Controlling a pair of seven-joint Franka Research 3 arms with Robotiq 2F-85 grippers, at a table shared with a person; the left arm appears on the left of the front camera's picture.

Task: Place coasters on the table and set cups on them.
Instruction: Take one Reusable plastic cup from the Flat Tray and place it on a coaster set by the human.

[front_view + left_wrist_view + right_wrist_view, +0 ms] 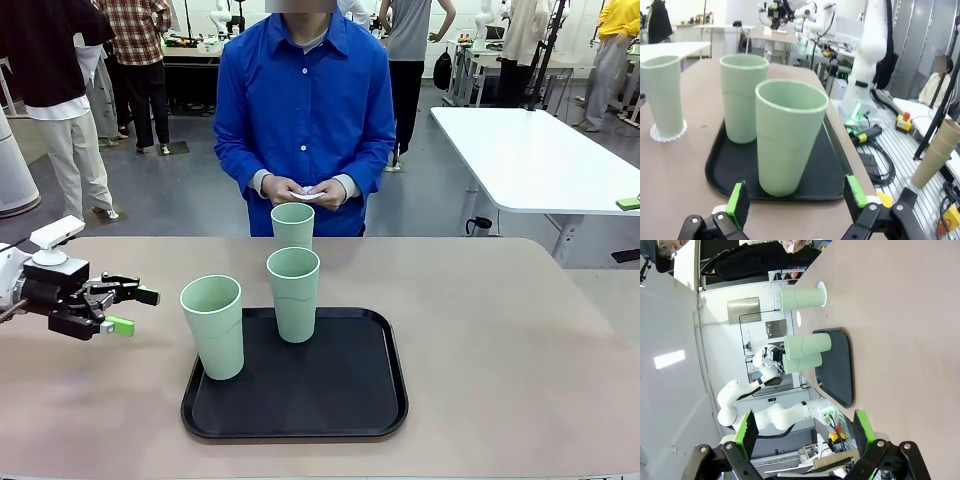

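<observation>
While the left pincer [134, 311] hangs just above the bench [500, 330] with its jaws spread wide and nothing between them, the nearest cup [790, 135] stands straight ahead of it, a short way beyond the fingertips. That cup is upright, its long axis vertical, with its mouth up and its narrow base down on the black tray [725, 170]. The second cup [742, 97] stands beyond the first and a little to one side, upright on the tray and apart from its neighbour. The third cup [662, 95] is farthest from this pincer, off the tray, upright on a scalloped white coaster [667, 134] lying flat on the bench.

The right pincer [805, 432] is likewise wide and empty, well back from the tray, with its fingers pointing across the bench toward all three cups.

Beyond the third cup, a person [305, 110] in a blue shirt stands at the bench's far edge, hands [282, 188] together around thin white paper [306, 194].

The bench top is smooth, matte tan with rounded corners. Around it lies an open workroom with a grey floor [180, 200], a white table [530, 160] and other people farther off.
</observation>
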